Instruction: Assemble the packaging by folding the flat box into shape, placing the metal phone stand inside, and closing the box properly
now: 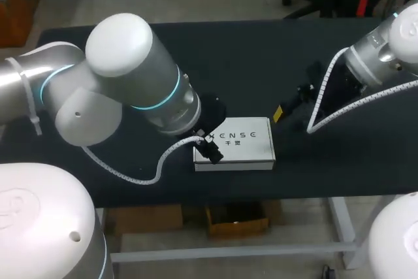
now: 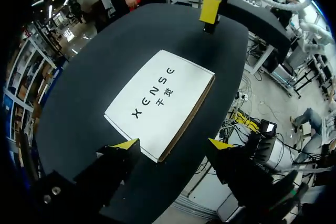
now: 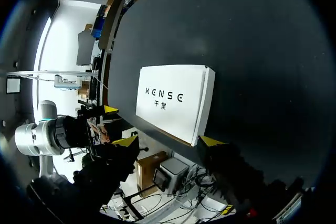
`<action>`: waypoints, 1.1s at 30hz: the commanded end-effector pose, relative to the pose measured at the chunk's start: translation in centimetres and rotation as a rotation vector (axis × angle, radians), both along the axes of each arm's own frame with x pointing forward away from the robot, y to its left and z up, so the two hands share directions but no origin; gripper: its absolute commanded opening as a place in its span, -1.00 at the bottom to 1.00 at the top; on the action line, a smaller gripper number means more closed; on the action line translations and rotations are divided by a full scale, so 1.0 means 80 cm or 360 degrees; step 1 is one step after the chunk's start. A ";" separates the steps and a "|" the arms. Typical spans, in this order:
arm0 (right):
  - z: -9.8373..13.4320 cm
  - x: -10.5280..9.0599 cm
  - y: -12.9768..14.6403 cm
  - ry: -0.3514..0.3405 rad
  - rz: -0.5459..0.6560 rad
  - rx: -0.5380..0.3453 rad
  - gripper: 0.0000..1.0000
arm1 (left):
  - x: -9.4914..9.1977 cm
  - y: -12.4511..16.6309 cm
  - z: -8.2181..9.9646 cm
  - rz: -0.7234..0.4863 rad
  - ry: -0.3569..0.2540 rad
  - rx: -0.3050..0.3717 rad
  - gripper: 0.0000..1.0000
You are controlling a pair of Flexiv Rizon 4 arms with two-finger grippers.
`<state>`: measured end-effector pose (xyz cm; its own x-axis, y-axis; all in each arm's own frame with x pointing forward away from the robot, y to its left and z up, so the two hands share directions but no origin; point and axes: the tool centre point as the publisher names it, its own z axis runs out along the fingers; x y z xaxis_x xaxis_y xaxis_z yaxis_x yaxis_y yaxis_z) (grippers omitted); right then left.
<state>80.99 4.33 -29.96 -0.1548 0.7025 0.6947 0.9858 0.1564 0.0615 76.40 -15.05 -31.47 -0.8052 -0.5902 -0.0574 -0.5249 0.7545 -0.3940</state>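
A white closed box (image 1: 235, 142) with dark print on its lid lies near the front edge of the black table. My left gripper (image 1: 210, 149) hovers over the box's left end. In the left wrist view its fingers stand open, with the near corner of the box (image 2: 160, 100) just ahead of and between the yellow tips, untouched. My right gripper (image 1: 286, 112) hangs just off the box's right end, also open. In the right wrist view the box (image 3: 173, 100) lies ahead of that gripper (image 3: 168, 141). No metal phone stand shows in any view.
The black table (image 1: 326, 50) stretches bare behind and to both sides of the box. Its front edge runs close below the box. My right gripper's yellow tip (image 2: 210, 10) shows beyond the box in the left wrist view.
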 end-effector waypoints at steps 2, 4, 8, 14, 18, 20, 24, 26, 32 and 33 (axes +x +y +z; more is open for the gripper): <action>0.014 -0.009 -0.028 -0.0287 -0.0118 0.0102 1.00 | -0.017 -0.003 0.008 0.0092 0.0022 0.0004 1.00; 0.019 -0.007 -0.036 -0.0377 -0.0092 0.0109 1.00 | -0.023 -0.005 0.006 0.0153 0.0036 0.0011 1.00; 0.023 -0.003 -0.048 -0.0469 -0.0072 0.0112 1.00 | -0.029 -0.003 -0.001 0.0225 0.0125 -0.0012 1.00; 0.023 -0.001 -0.052 -0.0474 -0.0079 0.0118 1.00 | -0.029 -0.003 -0.001 0.0225 0.0125 -0.0012 1.00; 0.023 -0.001 -0.052 -0.0474 -0.0079 0.0118 1.00 | -0.029 -0.003 -0.001 0.0225 0.0125 -0.0012 1.00; 0.023 -0.001 -0.052 -0.0474 -0.0079 0.0118 1.00 | -0.029 -0.003 -0.001 0.0225 0.0125 -0.0012 1.00; 0.023 -0.001 -0.052 -0.0474 -0.0079 0.0118 1.00 | -0.029 -0.003 -0.001 0.0225 0.0125 -0.0012 1.00; 0.023 -0.001 -0.052 -0.0474 -0.0079 0.0118 1.00 | -0.029 -0.003 -0.001 0.0225 0.0125 -0.0012 1.00; 0.011 0.025 -0.082 -0.0544 -0.0192 0.0297 1.00 | -0.036 -0.024 -0.013 0.0477 0.0207 -0.0092 1.00; 0.013 0.028 -0.086 -0.0581 -0.0191 0.0294 1.00 | -0.039 -0.027 -0.014 0.0511 0.0229 -0.0107 1.00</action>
